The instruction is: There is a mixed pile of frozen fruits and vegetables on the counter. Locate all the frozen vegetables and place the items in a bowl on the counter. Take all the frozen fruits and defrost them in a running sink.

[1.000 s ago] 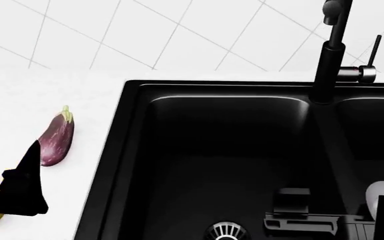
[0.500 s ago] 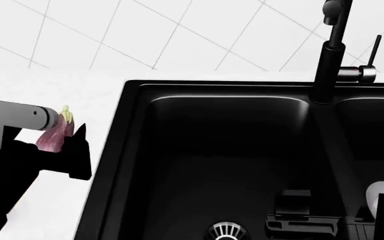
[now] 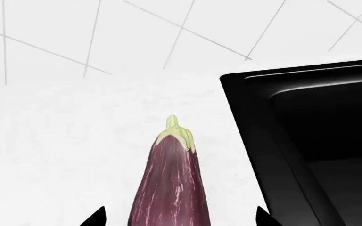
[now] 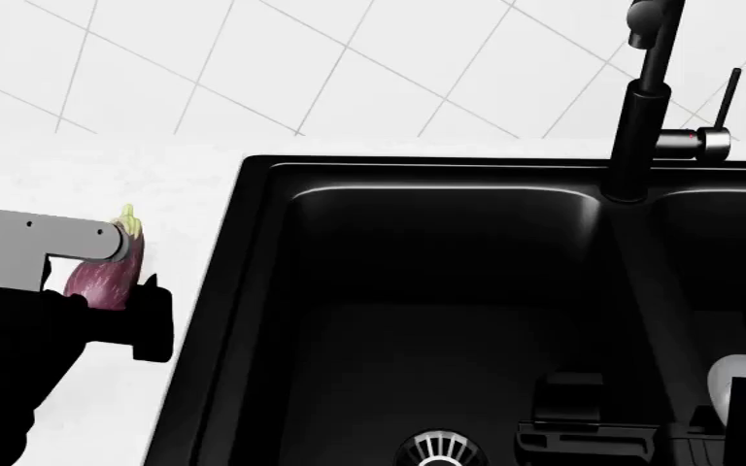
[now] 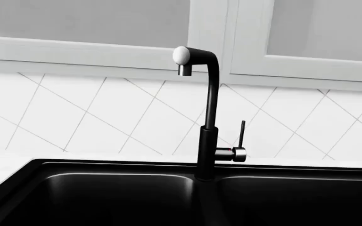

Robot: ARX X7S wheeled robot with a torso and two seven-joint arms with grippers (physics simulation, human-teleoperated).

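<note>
My left fingers [image 3: 99, 217] sit apart around the eggplant [image 3: 168, 188]; closing off-centre could roll it toward the sink [image 4: 451, 291].

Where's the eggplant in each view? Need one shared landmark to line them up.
Head view: eggplant at left on the counter, partly behind the left gripper, left of the sink.
Left wrist view: eggplant bottom centre, between the fingertips, cap pointing away.
Right wrist view: not in it.
Shared landmark: the sink's black rim, in all three views.
</note>
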